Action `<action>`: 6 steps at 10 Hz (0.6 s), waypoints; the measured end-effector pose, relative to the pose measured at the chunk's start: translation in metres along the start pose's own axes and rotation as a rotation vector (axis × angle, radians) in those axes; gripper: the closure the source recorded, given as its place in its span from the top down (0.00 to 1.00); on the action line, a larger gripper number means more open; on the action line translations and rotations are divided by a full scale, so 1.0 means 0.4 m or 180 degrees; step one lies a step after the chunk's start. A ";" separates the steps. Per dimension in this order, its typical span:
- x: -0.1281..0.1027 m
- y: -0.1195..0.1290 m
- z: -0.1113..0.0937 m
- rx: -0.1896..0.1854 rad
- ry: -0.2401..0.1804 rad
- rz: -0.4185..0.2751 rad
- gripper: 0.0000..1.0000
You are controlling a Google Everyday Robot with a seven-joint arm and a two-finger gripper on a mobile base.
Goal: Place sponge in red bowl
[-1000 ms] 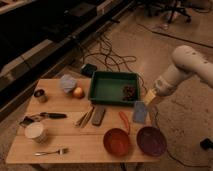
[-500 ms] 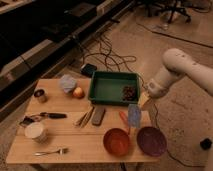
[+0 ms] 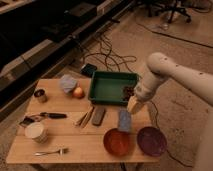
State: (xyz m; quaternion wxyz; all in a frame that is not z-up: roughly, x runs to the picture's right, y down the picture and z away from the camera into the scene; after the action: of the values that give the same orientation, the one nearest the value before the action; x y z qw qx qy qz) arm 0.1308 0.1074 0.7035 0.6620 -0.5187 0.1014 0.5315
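Camera view: pincer (image 3: 127,113) has carried the sponge (image 3: 124,120), clamped in its grip, leftward since a second ago, now just above the red bowl (image 3: 118,141).

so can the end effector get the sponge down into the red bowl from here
Probably yes: the end effector holds the sponge just above the red bowl, with nothing between them.

end effector (image 3: 131,107) right of tray (image 3: 112,87), sponge (image 3: 124,120) below it, above red bowl (image 3: 117,141), plate (image 3: 152,141) right
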 end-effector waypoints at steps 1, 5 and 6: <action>0.000 0.006 0.005 -0.0041 0.0024 -0.0022 0.09; 0.012 0.081 0.035 -0.0245 0.0226 -0.0306 0.51; 0.017 0.092 0.037 -0.0259 0.0245 -0.0345 0.60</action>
State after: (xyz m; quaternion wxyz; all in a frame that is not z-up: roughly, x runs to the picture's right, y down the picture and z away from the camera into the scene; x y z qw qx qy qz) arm 0.0975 0.1195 0.6840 0.6638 -0.5699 0.0769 0.4783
